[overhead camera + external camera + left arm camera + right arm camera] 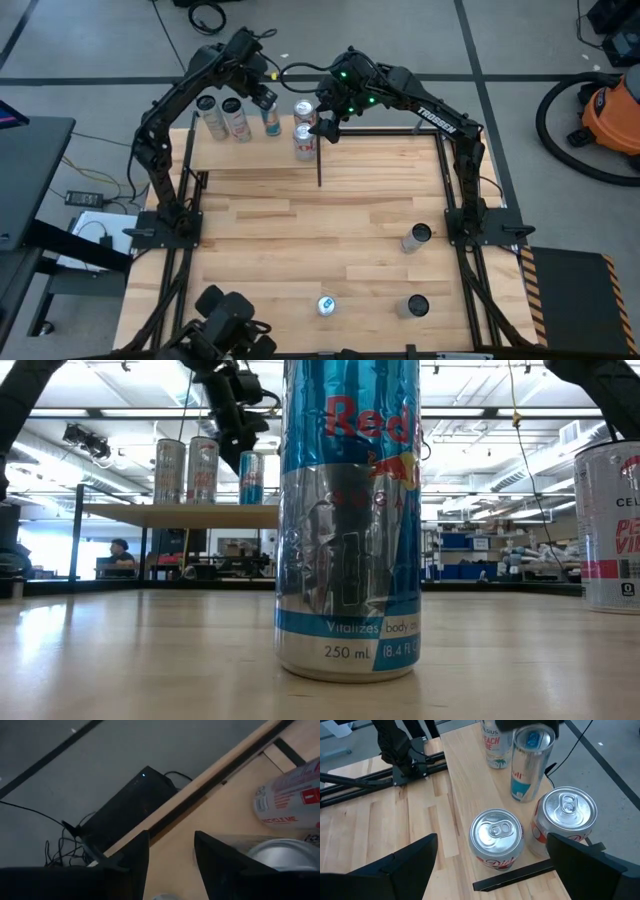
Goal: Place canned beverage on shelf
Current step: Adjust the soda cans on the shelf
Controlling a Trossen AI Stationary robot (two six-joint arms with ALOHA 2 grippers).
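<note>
Aluminium is what matters here: each canned beverage is a thin-walled cylinder, glossy and slick, stiff at the rolled rim and base but easily dented at mid-body. The tabs on the two silver-and-red soda cans (497, 840) look unopened, so I judge these drinks to be full and bottom-steady, with some weight to them. The slim blue-and-silver Red Bull can (530, 765) stands on the shelf (380, 150) near its back edge, beside a Celsius can (492, 742). The left gripper (262, 97) sits right at its top. That gripper is not clamped on the can; it is empty. The right gripper (325, 128) hangs above the two soda cans on the same shelf, its jaws spread wide and holding nothing. A second Red Bull can (350, 520) stands upright on the planked tabletop (300, 240) near its front edge, well apart from the shelf. Two more cans (417, 237) are on the right side of the table, so I judge that the stocking is only partly done. For any of these the safest hold is probably across the diameter on the upper body, just under the shoulder. There the wall is stiffer and the jaws can close squarely on the curve. A light squeeze should be enough, since too much force would crease the metal and a tall narrow can tips easily if set down off vertical. With the shelf row already crowded, a neighbour could be knocked when the grip lets go.
</note>
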